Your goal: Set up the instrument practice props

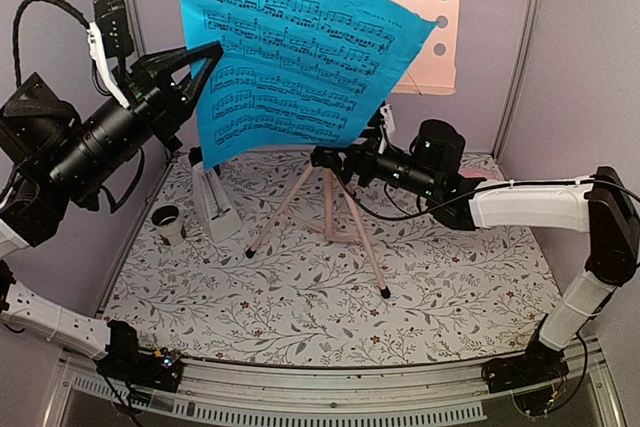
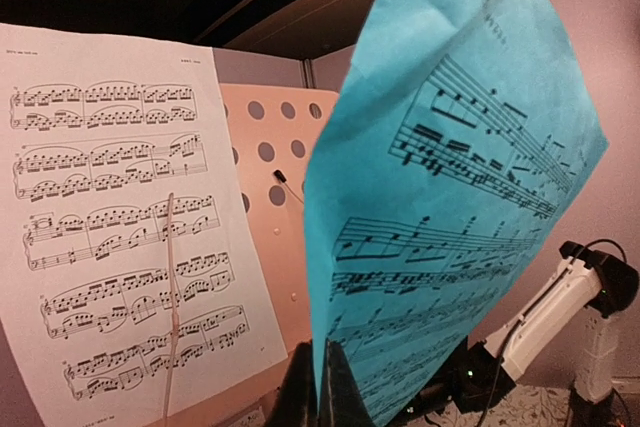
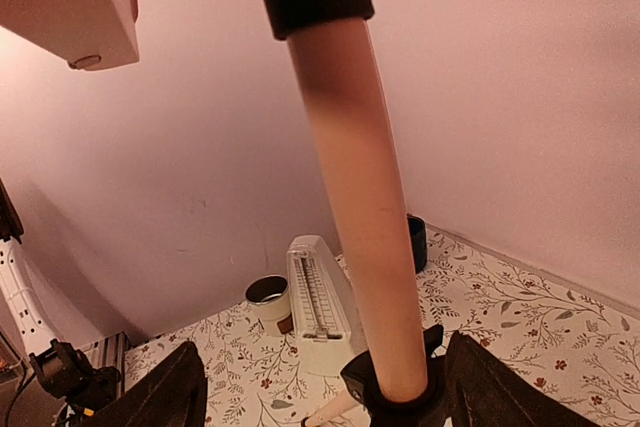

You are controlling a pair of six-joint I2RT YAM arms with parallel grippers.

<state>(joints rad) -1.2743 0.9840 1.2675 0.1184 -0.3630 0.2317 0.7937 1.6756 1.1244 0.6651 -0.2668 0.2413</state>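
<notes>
My left gripper (image 1: 208,65) is shut on the lower left edge of the bright blue sheet of music (image 1: 300,57) and holds it up in front of the pink music stand. In the left wrist view the jaws (image 2: 320,387) pinch the blue sheet (image 2: 450,227). The white sheet (image 2: 110,247) lies on the left of the perforated desk (image 2: 270,147). My right gripper (image 1: 322,157) is open around the stand's pole (image 3: 360,197), just above the tripod legs (image 1: 330,209). The white metronome (image 1: 215,202) stands at the back left and also shows in the right wrist view (image 3: 320,307).
A small white cup (image 1: 168,225) stands left of the metronome and shows in the right wrist view (image 3: 268,299). A dark blue cup (image 3: 416,242) sits by the back wall behind the metronome. Walls close in the floral table top (image 1: 330,307).
</notes>
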